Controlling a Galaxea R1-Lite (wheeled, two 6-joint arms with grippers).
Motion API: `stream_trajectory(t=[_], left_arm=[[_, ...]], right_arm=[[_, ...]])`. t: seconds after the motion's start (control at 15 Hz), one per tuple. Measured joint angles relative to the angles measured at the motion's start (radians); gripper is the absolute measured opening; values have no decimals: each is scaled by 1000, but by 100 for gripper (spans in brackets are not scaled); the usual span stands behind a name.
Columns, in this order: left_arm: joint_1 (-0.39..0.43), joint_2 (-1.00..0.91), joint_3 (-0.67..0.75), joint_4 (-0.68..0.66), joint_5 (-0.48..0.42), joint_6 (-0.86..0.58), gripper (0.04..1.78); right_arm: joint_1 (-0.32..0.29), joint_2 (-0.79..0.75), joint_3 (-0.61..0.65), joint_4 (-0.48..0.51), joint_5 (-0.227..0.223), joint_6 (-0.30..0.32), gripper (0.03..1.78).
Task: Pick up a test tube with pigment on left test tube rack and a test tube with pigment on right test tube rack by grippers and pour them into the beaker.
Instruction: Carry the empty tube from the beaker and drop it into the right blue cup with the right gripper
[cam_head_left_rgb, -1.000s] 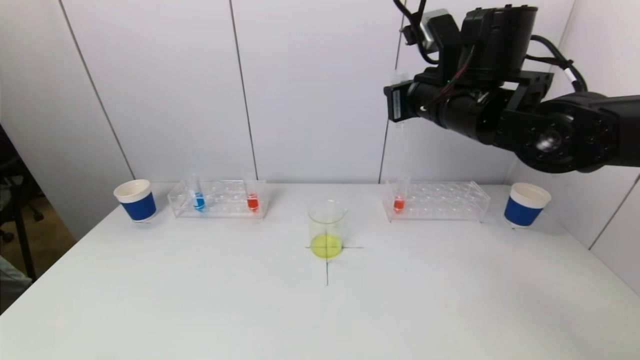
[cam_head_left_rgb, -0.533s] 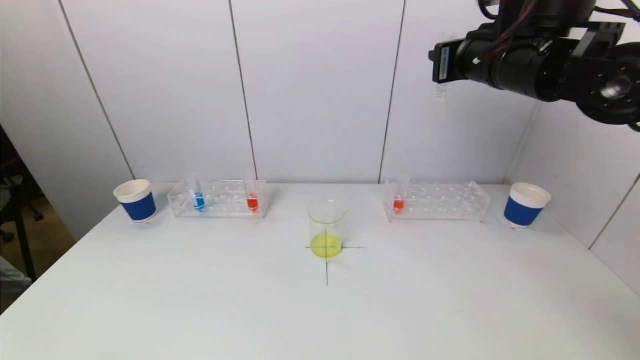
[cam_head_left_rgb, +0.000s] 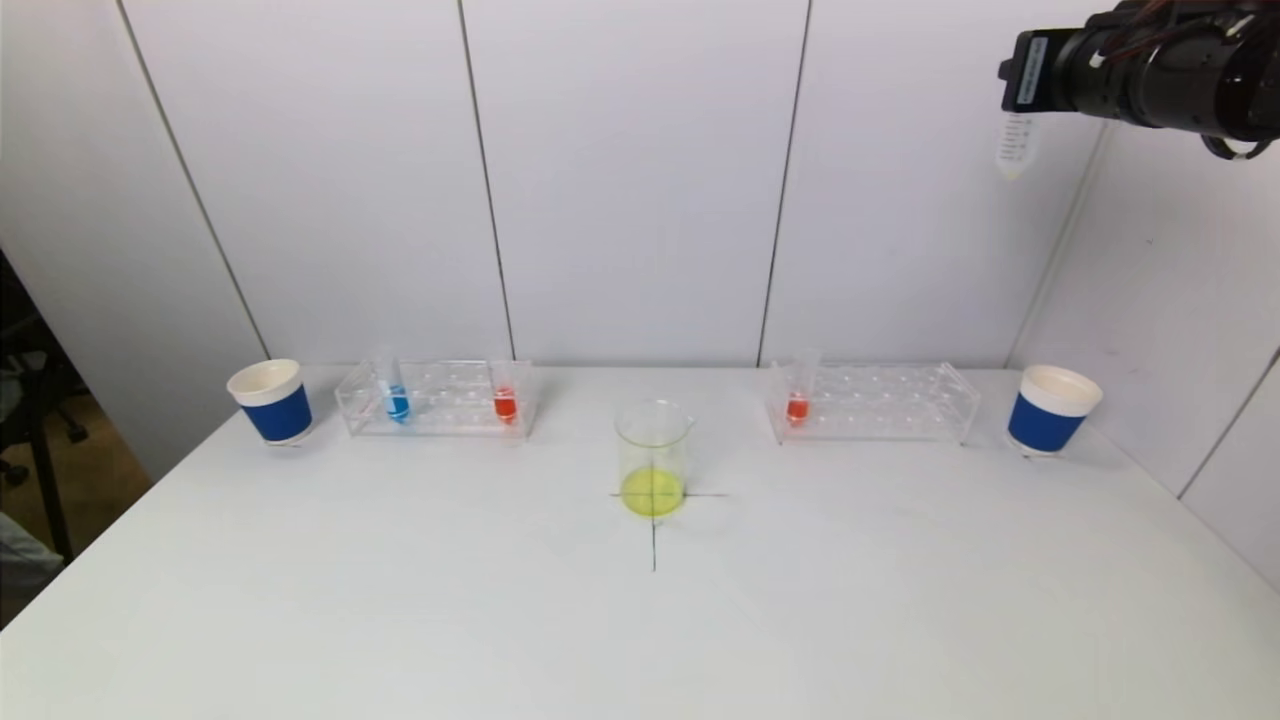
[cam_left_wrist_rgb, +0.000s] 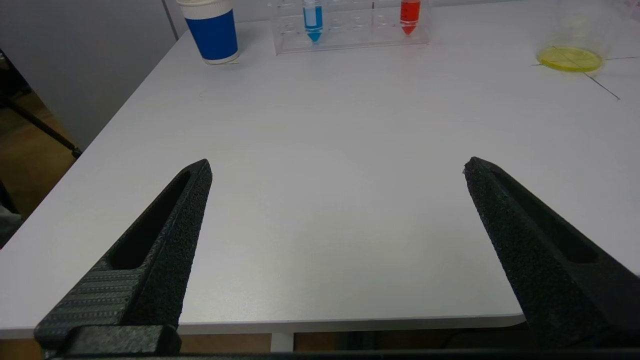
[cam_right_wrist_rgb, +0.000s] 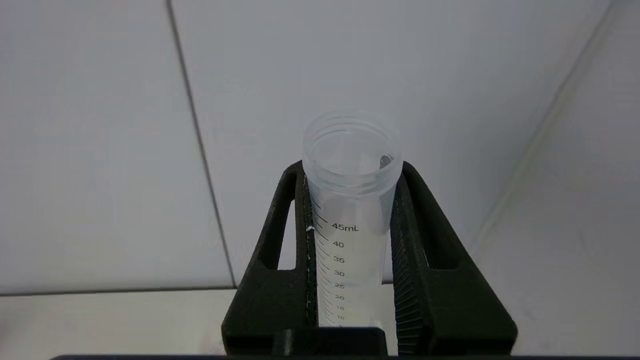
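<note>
My right gripper is shut on a clear test tube that looks empty. The arm is high at the top right of the head view, and the tube's tip hangs below it. The glass beaker with yellow liquid stands at the table's middle on a cross mark. The left rack holds a blue tube and a red tube. The right rack holds a red tube. My left gripper is open and empty near the table's front left edge.
A blue-and-white paper cup stands left of the left rack, another right of the right rack. The wall panels rise just behind the racks. In the left wrist view the table edge is just below the fingers.
My right arm has risen and swung right with the empty tube, from above the right rack toward the top right corner. Nothing on the table has moved.
</note>
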Motion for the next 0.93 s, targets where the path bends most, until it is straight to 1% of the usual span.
stream_trajectory(t=[0.13,0.33,0.4,0.53,0.73,0.93], left_arm=[[0,0,0,0,0,0,176],[0,0,0,0,0,0,176],[0,0,0,0,0,-1,176],[0,0,0,0,0,0,176],[0,0,0,0,0,0,176],[0,0,0,0,0,0,176]], right_arm=[[-66,5,0,0,6,1,48],[-153,11,3,-4,65,30,48],[-178,13,5,-3,77,39,48],[-220,19,12,-6,88,43,48],[-279,26,56,-15,105,47,48],[-323,31,124,-60,127,63,48]])
